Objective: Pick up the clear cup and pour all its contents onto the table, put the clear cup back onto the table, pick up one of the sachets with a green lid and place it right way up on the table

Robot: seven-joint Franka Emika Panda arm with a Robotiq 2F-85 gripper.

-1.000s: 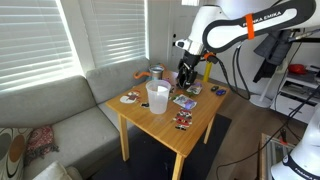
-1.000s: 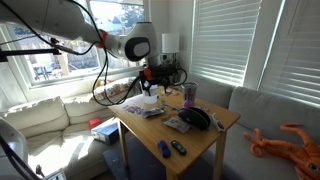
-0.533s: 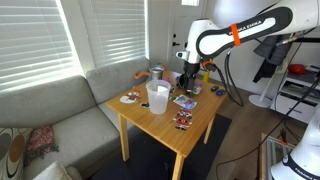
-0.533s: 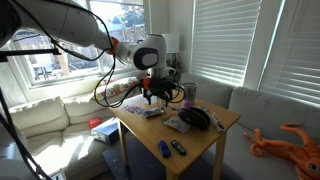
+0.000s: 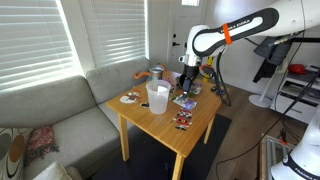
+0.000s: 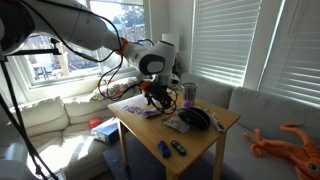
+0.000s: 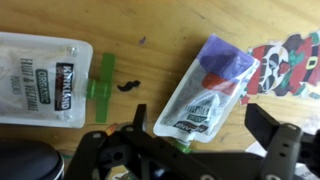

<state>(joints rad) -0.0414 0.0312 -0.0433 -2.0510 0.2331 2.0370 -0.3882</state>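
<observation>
The clear cup [image 5: 157,96] stands upright on the light-wood table [image 5: 165,128]. Small colourful sachets [image 5: 130,97] lie scattered on the top. My gripper [image 5: 187,86] is low over the sachets behind the cup and also shows in an exterior view [image 6: 156,96]. In the wrist view it is open [image 7: 200,125], its two fingers on either side of a flat-lying sachet with a green lid [image 7: 210,90], whose cap points toward the jaws. A second green-lid sachet [image 7: 45,80] lies flat to the left.
A grey container [image 5: 157,73] stands at the back of the table. A red-and-white printed cut-out lies in front of the gripper. A black object [image 6: 195,118] and small blue items [image 6: 165,150] sit on the table. A sofa [image 5: 60,120] adjoins it.
My gripper has come down toward the table top over the sachets behind the cup. The cup and sachets have not moved.
</observation>
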